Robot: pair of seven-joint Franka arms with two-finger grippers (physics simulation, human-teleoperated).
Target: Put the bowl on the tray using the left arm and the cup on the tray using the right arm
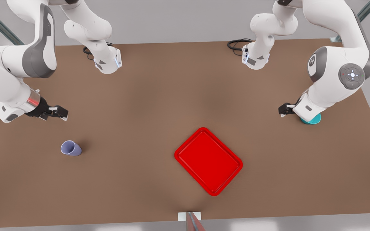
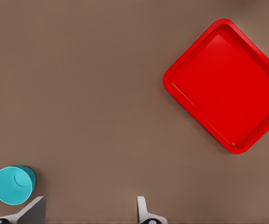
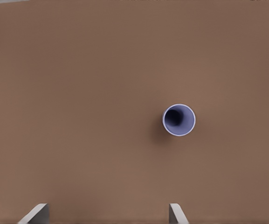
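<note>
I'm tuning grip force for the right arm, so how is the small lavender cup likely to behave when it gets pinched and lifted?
The small lavender handleless cup stands upright and apart from everything, so a sideways nudge would probably tip it. Its smooth, tapered wall may slip downward in a loose pinch. It looks thin-walled and empty, so probably light. The right gripper hangs open above the table, short of it.

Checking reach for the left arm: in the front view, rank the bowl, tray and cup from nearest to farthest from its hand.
From the left hand:
1. bowl, right beside it, at the front view's right.
2. tray, mid-table.
3. cup, far across at the front view's left, near the right hand.
</note>
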